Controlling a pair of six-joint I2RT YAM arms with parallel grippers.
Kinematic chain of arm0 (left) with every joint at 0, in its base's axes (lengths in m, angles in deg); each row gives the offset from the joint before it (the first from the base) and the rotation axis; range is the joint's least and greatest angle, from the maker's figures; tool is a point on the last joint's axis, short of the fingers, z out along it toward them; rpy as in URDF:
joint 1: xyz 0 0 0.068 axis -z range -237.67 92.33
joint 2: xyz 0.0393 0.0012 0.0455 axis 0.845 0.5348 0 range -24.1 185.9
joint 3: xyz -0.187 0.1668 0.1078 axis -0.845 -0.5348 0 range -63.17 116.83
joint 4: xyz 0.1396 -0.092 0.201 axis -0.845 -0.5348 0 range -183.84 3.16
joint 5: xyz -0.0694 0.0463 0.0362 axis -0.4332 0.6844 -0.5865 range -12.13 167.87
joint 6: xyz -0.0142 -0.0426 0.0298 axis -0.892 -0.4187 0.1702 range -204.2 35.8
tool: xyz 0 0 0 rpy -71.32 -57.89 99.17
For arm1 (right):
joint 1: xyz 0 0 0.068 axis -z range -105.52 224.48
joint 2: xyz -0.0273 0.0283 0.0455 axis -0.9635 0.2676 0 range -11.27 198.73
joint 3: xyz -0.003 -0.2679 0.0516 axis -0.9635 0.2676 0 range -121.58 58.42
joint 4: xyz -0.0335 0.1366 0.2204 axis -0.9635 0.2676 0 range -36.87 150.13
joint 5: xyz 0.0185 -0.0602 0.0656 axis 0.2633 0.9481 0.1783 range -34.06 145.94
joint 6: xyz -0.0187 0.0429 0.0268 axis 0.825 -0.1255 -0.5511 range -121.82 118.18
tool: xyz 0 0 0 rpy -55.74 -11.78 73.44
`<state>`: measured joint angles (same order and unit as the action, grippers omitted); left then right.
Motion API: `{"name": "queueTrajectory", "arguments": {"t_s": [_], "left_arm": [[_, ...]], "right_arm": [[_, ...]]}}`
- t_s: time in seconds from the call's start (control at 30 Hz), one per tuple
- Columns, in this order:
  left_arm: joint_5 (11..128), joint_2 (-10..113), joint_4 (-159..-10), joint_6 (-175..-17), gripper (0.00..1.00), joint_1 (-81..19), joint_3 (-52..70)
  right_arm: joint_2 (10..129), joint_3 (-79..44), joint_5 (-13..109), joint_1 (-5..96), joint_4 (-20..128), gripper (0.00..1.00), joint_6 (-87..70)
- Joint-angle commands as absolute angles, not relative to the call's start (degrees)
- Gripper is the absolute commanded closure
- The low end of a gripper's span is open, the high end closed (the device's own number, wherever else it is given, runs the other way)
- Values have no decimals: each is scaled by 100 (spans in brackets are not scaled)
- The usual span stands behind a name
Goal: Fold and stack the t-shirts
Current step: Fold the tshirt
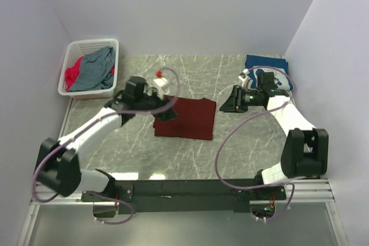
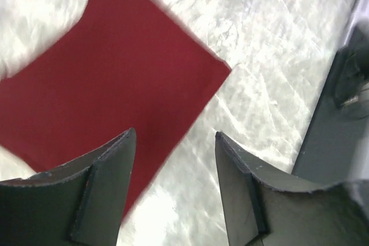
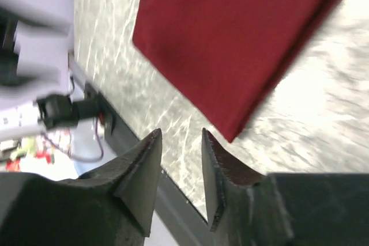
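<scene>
With the maroon t-shirt (image 1: 187,118) lying folded flat at mid-table and my left gripper (image 2: 176,136) and right gripper (image 3: 181,133) near it, fingers spread and empty, I judged the fold done and stacking it on the navy t-shirt (image 1: 262,61) next.

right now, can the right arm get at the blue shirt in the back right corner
Probably yes. The blue shirt lies close behind the right arm, with only that arm's own wrist over part of it, and the right gripper is open and empty.
</scene>
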<state>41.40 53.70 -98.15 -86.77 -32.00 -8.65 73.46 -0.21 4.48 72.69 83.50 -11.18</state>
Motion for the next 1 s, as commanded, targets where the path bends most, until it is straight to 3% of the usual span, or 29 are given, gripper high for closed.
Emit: {"name": "queueTrajectory", "arguments": {"t_s": [0.0,0.23,0.43,0.77,0.97], "left_arm": [[6075,5035,-9609,-7051,37,-1888,-999],[7626,5455,-8194,-5109,37,4,-1377],[7987,6648,-7156,-4220,41,797,-1448],[7883,7925,-6566,-3622,51,913,-1167],[7909,8461,-6364,-3446,64,878,-1106]], "right_arm": [[7047,426,558,7621,8275,56,-1482],[6783,1192,1216,8247,7510,55,-2668],[6940,1315,1393,8335,7352,55,-2977],[7328,1350,1095,8502,7133,55,-3073],[7530,1307,804,8616,7001,55,-3170]]}}
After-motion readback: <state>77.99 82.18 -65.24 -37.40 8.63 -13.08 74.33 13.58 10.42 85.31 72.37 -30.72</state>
